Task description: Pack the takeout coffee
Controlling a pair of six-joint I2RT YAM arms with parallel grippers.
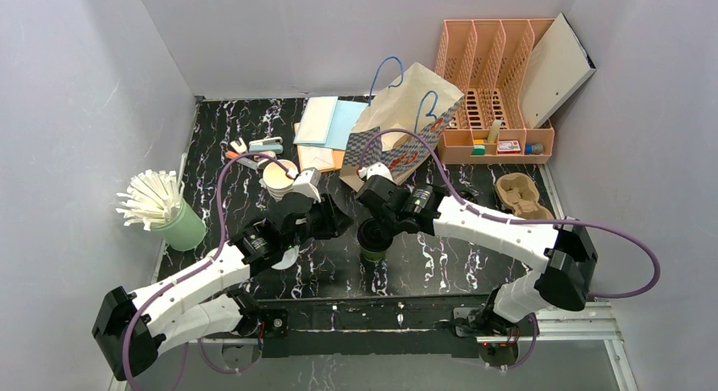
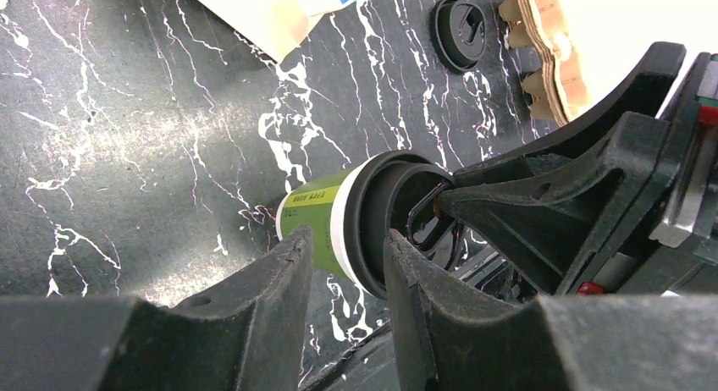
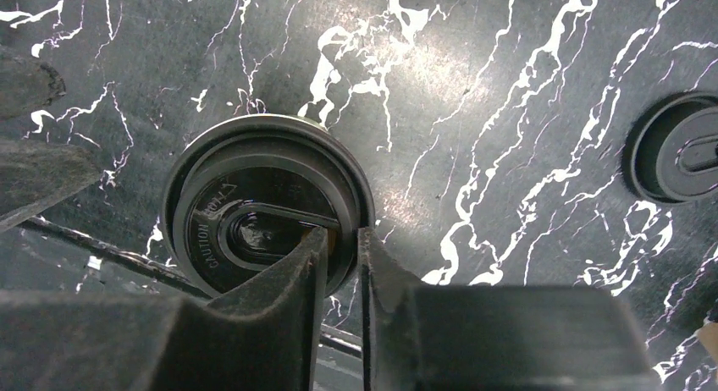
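Note:
The takeout coffee [image 1: 371,256] is a green paper cup that stands upright near the table's middle front, with a black lid [image 3: 254,230] on it. My right gripper [image 1: 378,225] comes down on it from above. In the right wrist view this gripper [image 3: 343,234] has its jaws a narrow slit apart, astride the lid's rim, one finger inside and one outside. Whether they pinch the rim does not show. My left gripper [image 2: 347,239] is open just left of the cup [image 2: 317,217], with nothing between its fingers.
A brown paper bag [image 1: 406,124] stands upright at the back centre. A second black lid [image 2: 458,31] lies on the table, and a cardboard cup carrier [image 1: 522,196] sits right. Stacked cream cups [image 1: 279,175] and a straw holder [image 1: 178,226] stand left, a peach organiser [image 1: 495,78] back right.

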